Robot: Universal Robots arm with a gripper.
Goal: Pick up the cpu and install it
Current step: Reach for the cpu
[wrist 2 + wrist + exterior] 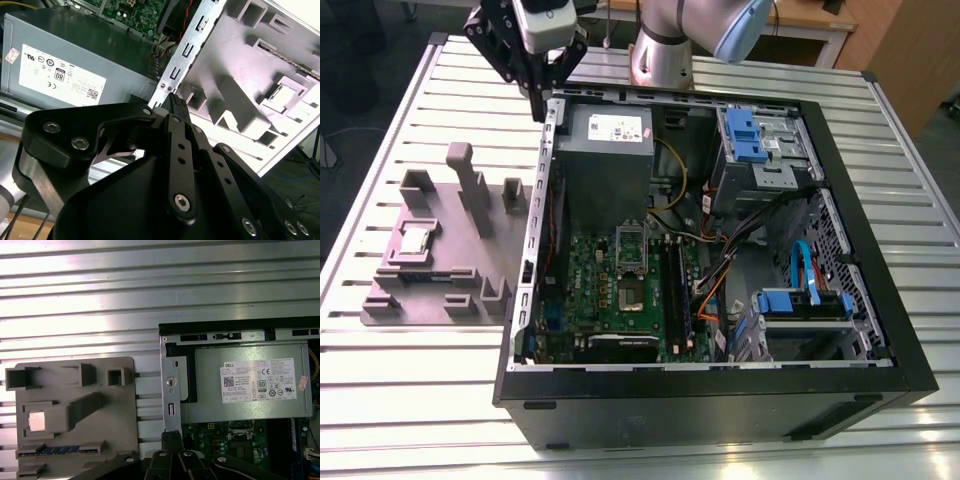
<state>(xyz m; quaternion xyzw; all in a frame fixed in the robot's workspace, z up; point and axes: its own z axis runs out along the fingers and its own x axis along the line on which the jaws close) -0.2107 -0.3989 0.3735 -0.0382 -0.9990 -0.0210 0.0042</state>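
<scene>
My gripper (537, 100) hangs over the computer case's (720, 405) back corner, fingers (176, 115) pressed together on nothing. The cpu (415, 238) lies in the grey fixture (460, 248), seven o'clock from me in the exterior view. The socket (632, 292), five o'clock, looks bare: pickup and install both remain.

Lab: slatted aluminium bench (410, 390), opened PC (700, 405)

One cpu (417, 238), one grey holder (440, 292), one computer case (720, 400), one motherboard (588, 282).
</scene>
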